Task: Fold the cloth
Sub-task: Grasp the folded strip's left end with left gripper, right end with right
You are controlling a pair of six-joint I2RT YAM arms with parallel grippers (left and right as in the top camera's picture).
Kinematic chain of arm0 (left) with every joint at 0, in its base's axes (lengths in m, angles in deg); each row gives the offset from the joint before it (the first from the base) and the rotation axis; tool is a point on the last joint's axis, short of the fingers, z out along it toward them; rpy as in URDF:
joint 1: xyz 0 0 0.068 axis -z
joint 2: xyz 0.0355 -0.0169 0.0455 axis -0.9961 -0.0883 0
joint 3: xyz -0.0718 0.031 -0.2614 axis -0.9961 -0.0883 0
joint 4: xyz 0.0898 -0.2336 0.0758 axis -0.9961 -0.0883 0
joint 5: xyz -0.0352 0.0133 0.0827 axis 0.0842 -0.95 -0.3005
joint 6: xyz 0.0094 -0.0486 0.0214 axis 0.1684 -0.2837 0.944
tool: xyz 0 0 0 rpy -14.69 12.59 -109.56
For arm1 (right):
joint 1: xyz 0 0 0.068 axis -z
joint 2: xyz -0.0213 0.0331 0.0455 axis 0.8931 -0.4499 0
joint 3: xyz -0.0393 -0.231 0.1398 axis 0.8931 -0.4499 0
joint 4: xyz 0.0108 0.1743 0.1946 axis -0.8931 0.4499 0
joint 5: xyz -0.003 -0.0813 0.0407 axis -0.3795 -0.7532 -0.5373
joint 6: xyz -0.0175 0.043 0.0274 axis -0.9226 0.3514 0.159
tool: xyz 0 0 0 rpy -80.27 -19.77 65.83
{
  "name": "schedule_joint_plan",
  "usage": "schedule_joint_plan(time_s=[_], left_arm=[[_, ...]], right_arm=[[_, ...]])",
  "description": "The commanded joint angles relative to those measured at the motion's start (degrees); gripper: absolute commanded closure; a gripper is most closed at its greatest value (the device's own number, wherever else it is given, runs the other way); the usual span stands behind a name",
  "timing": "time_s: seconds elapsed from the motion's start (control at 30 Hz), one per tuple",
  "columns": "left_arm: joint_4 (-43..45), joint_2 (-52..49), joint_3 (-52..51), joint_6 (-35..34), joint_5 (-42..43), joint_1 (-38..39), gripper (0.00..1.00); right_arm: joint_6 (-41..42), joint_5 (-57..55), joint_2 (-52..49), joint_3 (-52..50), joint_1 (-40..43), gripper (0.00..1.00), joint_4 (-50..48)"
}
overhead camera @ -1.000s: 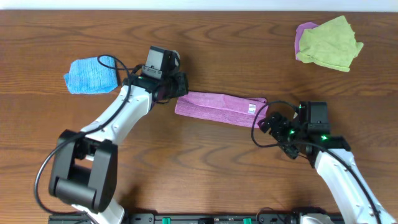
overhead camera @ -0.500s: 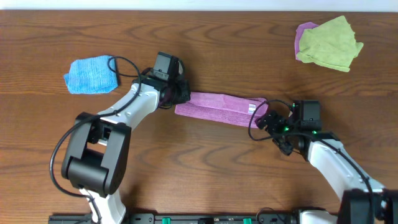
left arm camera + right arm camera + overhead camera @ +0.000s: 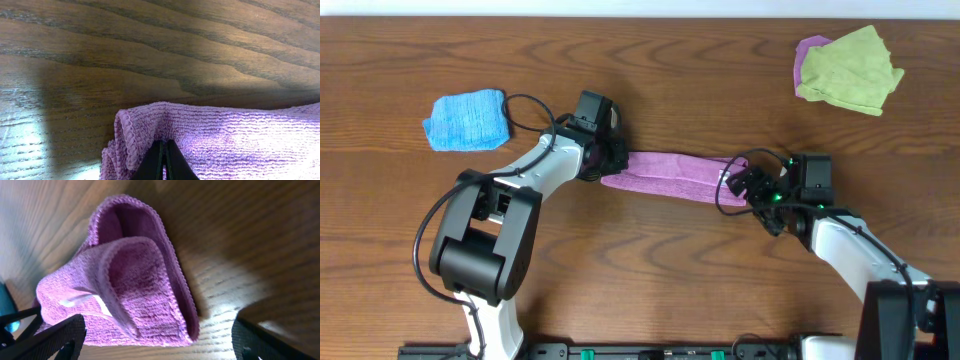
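Left wrist reveals left gripper (image 3: 163, 150) pinching the purple cloth (image 3: 240, 132); right gripper (image 3: 157, 332) gapes apart.

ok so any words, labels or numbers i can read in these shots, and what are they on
No text can be read in any view.
White tag on the purple cloth: any print is too small and blurred to read.
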Motion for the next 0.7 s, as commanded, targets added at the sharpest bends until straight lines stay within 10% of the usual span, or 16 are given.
schedule_joint_plan(time_s=[0.0,0.5,0.67], left_arm=[[-1.9,-1.4,0.15,0.37,-2.56,0.07,0.94],[-5.01,-1.4,0.15,0.35,-2.58,0.07,0.94],[-5.84,-1.4,0.15,0.37,-2.99,0.0,0.94]], right_arm=[[0.92,-0.9,-3.91,-1.46,-0.15,0.07,0.33],[1.6,-1.4,-13.18,-1.46,-3.52,0.25,-5.09],[-1.09,-2.71,-13.31,-1.44,-3.5,0.67,-5.16]])
